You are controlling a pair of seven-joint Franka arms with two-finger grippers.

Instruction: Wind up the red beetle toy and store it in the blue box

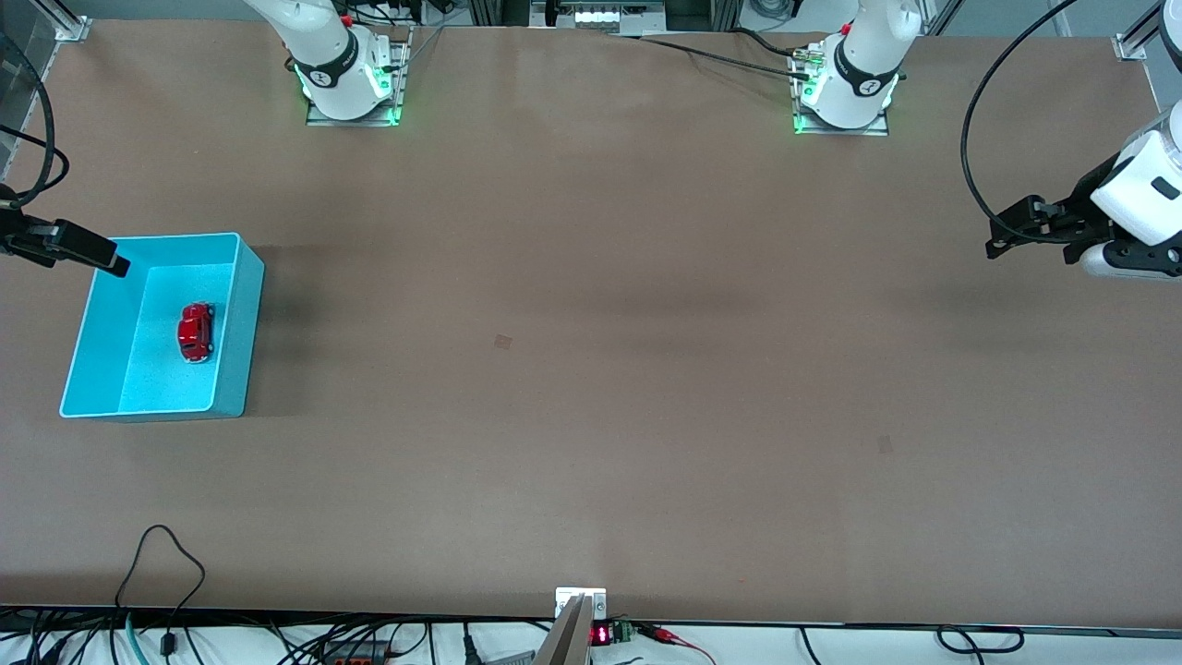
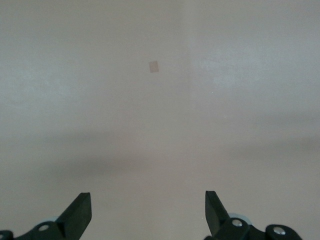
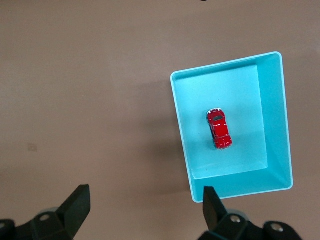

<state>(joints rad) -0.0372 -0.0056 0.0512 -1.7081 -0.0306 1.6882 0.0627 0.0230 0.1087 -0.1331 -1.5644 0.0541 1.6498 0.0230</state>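
The red beetle toy (image 1: 195,332) lies on the floor of the blue box (image 1: 242,314), which stands at the right arm's end of the table. In the right wrist view the toy (image 3: 219,128) rests near the middle of the box (image 3: 274,115). My right gripper (image 1: 111,259) hangs over the box's corner farthest from the front camera, open and empty (image 3: 146,189). My left gripper (image 1: 1002,235) hovers over bare table at the left arm's end, open with nothing between its fingers (image 2: 147,195).
The brown tabletop carries two small square marks (image 1: 502,341) (image 1: 885,444); one of them shows in the left wrist view (image 2: 154,66). Cables (image 1: 157,573) run along the edge nearest the front camera. Both arm bases (image 1: 351,88) (image 1: 845,97) stand at the table's back edge.
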